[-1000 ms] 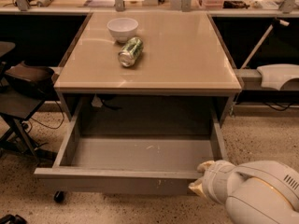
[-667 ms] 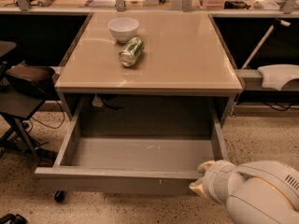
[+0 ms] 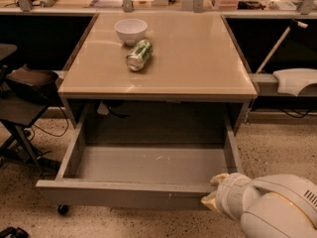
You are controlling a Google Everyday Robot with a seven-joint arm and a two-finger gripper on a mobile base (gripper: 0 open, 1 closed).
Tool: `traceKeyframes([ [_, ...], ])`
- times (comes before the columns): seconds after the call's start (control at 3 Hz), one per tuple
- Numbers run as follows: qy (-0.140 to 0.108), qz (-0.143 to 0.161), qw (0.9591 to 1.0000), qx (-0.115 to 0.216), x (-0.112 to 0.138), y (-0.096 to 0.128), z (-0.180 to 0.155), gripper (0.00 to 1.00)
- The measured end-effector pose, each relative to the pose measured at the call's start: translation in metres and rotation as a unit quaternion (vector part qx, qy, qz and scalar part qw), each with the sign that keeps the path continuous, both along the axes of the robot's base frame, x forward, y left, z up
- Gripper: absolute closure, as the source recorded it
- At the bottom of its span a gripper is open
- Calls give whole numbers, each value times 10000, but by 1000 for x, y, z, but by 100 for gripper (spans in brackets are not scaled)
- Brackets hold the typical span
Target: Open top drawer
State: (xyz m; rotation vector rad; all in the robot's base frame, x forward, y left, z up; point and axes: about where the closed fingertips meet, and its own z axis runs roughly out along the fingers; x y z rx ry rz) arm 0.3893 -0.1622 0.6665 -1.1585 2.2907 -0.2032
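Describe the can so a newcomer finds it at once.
On the beige table, above the pulled-out top drawer with the gripper at its front right corner, two things sit back left. The can lies on its side just in front of the white bowl; it is green and silver, the bowl white.

Top drawer point(image 3: 124, 196) stands out at 6 o'clock, box open from above; reach-in room across full width. Gripper point(image 3: 216, 192) at 5 o'clock, against drawer's front right corner; white arm point(image 3: 280, 209) behind it blocks that side. Surface point(image 3: 198, 58): bowl point(image 3: 131, 30) and tipped can point(image 3: 139, 54) crowd 11 o'clock part; right half passable. Dark chair point(image 3: 27, 86) obstructs floor at 9 o'clock, white object point(image 3: 296, 81) at 3 o'clock.
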Motion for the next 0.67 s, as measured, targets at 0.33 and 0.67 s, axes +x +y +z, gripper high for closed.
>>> traceKeyframes([
  [0.33,22,-35,10000,-11,-6,-1,-1,100],
  [0.67,19,-34,10000,-12,-7,-1,0,100],
])
